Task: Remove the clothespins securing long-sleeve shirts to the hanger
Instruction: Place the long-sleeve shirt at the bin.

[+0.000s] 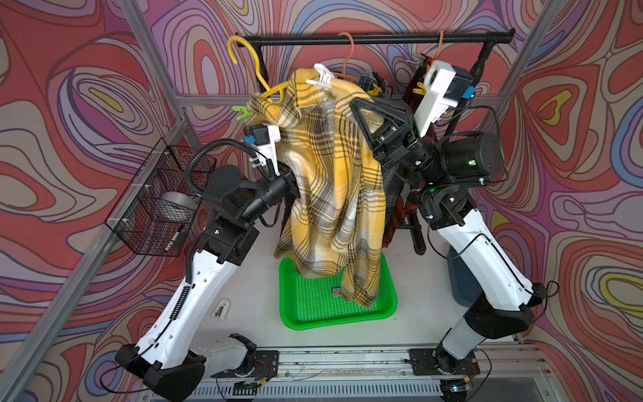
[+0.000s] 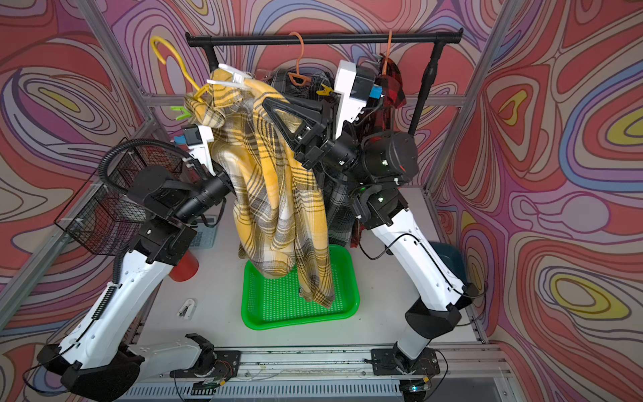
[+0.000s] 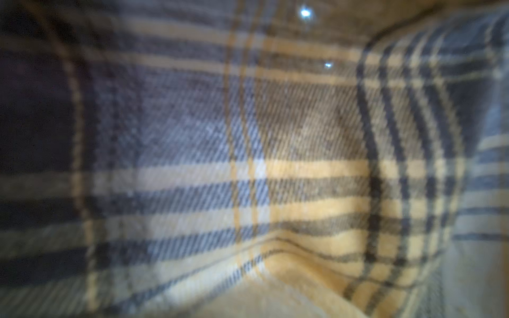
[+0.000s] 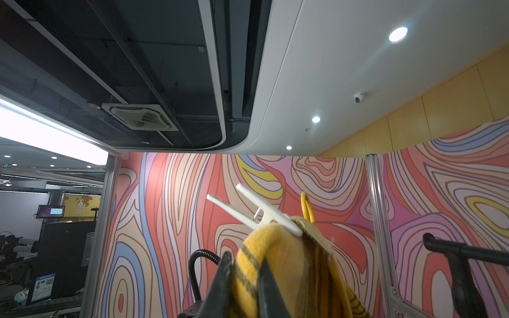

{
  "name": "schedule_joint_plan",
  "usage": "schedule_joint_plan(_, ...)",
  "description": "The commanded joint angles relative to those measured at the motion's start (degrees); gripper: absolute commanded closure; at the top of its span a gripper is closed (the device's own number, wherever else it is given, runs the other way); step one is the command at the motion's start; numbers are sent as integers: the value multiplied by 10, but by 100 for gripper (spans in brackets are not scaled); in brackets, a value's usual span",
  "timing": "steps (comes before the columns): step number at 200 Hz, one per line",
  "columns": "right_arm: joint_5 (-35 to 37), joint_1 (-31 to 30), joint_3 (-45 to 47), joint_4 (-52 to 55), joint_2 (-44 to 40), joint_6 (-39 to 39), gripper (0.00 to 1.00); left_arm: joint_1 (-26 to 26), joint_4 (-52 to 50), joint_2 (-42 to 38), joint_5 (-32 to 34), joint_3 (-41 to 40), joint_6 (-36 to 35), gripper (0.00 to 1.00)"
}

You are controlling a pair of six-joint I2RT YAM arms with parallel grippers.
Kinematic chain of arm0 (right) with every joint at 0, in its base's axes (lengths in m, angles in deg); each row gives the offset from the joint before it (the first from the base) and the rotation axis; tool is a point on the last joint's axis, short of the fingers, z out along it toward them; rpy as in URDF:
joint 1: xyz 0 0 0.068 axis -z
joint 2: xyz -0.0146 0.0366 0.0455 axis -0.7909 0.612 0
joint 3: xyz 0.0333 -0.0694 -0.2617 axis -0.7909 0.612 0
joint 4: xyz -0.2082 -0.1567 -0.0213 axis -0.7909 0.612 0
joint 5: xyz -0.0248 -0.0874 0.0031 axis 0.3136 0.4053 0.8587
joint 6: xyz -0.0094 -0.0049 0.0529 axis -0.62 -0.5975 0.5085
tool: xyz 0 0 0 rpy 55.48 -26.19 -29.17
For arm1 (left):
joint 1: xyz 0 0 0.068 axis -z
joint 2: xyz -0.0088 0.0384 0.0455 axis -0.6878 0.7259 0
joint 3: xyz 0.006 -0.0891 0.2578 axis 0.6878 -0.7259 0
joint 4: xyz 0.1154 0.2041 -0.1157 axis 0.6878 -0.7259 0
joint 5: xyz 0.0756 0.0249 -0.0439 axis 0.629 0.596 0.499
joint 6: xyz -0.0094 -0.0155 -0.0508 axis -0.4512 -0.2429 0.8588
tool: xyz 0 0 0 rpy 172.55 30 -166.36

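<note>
The yellow-black plaid shirt [image 1: 330,181] hangs from a yellow hanger [image 1: 243,52] that is off the rail. A white clothespin [image 1: 322,78] [image 4: 256,212] is clipped on the shirt's top fold, and a green clothespin [image 1: 243,111] sits on its left shoulder. My right gripper [image 4: 243,275] is shut on a fold of the yellow shirt just below the white clothespin. My left gripper is buried inside the shirt; its wrist view shows only blurred plaid cloth [image 3: 275,165]. A grey plaid shirt [image 2: 334,209] and a red-black shirt [image 2: 391,80] hang behind, with yellow clothespins [image 1: 375,91] [image 1: 419,89] on them.
A black rail [image 1: 382,38] carries two orange hangers [image 1: 348,52]. A green perforated tray [image 1: 389,306] lies under the yellow shirt's hem. A wire basket [image 1: 156,202] hangs at the left. A red cup [image 2: 184,268] and a small white clip-like thing [image 1: 221,308] are on the table.
</note>
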Motion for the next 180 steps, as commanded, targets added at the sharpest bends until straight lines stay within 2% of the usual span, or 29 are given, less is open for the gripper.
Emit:
schedule_joint_plan(1, 15, 9, 55, 45, 24, -14, 100, 61, 82, -35, -17, -7, -34, 100)
schedule_joint_plan(26, 7, 19, 108, 16, 8, 0, 100, 99, 49, -29, -1, 13, -66, 100)
schedule_joint_plan(44, 1, 21, 159, -9, -13, 0, 100, 109, 48, -35, 11, -8, -66, 100)
schedule_joint_plan(87, -20, 42, 263, -71, -46, 37, 100, 118, 50, -90, 89, -138, -63, 100)
schedule_joint_plan(121, -37, 43, 331, -116, -62, 42, 100, 118, 82, -159, 150, -266, -32, 100)
schedule_joint_plan(157, -65, 43, 411, -185, -65, 62, 100, 118, 24, -218, 196, -350, -29, 100)
schedule_joint_plan(180, -57, 43, 479, -213, -82, 69, 100, 118, 2, -257, 234, -412, -29, 100)
